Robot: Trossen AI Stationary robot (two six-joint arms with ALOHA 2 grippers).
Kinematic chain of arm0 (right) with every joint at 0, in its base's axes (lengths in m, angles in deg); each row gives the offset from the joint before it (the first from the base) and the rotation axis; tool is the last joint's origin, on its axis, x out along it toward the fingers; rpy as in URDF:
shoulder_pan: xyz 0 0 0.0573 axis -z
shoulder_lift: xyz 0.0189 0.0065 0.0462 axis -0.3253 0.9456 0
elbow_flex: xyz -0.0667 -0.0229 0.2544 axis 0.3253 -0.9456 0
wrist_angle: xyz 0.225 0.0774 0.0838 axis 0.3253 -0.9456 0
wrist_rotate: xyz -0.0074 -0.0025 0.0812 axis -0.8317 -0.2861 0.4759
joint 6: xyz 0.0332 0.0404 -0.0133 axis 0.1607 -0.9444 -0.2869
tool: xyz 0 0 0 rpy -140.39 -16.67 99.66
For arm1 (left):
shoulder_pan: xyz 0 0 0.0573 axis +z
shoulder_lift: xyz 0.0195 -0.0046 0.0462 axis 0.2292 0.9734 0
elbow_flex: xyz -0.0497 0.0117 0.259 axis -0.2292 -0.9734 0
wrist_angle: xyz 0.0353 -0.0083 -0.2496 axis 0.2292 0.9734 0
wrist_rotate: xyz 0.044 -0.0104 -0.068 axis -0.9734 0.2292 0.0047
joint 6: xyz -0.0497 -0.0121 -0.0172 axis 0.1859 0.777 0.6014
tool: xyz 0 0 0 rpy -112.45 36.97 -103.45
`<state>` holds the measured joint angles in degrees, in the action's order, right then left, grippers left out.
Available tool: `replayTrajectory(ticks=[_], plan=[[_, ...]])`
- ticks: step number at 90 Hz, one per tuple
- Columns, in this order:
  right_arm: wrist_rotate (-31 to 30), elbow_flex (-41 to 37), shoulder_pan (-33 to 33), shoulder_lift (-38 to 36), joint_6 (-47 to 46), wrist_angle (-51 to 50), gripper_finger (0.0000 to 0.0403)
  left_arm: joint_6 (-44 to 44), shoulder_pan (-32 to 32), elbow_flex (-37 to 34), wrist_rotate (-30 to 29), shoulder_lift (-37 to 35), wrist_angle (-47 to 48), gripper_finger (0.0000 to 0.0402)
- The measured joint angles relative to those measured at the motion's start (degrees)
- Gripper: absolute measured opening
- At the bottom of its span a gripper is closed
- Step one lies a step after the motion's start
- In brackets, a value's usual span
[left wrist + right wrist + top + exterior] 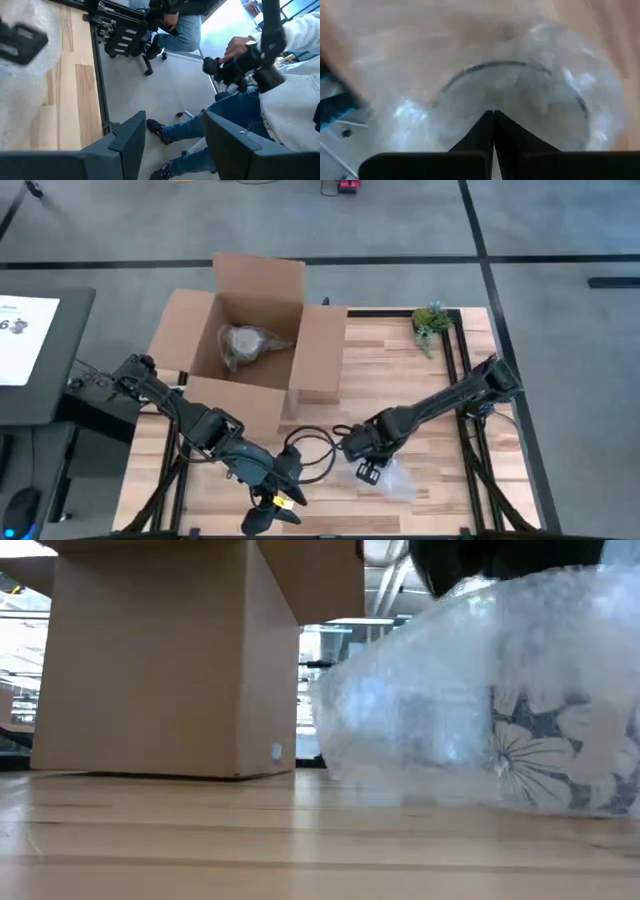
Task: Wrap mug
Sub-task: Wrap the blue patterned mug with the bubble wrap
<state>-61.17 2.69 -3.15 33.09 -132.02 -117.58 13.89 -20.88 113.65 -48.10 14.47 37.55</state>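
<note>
A mug with a floral pattern (560, 755) lies inside a bundle of clear bubble wrap (430, 700) on the wooden table, near its front right. The mug's round rim (520, 67) shows through the wrap. My right gripper (493, 114) is shut and stands over the bundle (398, 482), coming down from above. At the table's near edge my left gripper (262, 518) is open (172, 135), with nothing between its fingers and looking out past the edge. My right gripper has its shut fingertips (487, 125) against the bubble wrap over the mug's rim, slanting down from above. I cannot tell whether a layer of wrap is caught between them. The bundle rests on the table.
An open cardboard box (190, 330) stands at the far left with a wrapped object (242, 343) inside; its wall (150, 660) rises beside the bundle. A dark cable loop (310, 450) lies between the arms. A small plant (432, 322) sits far right. A seated person (280, 100) is beyond the near edge.
</note>
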Motion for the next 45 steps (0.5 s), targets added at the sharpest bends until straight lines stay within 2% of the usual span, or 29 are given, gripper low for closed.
replayTrajectory(ticks=[21,45], plan=[[-1.0,0.4,0.0,6.4,-0.1,-0.7,0.0000,0.0,0.0,0.0,0.1,0.0,-0.2,0.0175],[-2.2,8.6,0.7,3.6,-0.2,-10.3,0.0000,-0.7,-0.1,0.0,0.4,0.0,-2.9,0.0175]])
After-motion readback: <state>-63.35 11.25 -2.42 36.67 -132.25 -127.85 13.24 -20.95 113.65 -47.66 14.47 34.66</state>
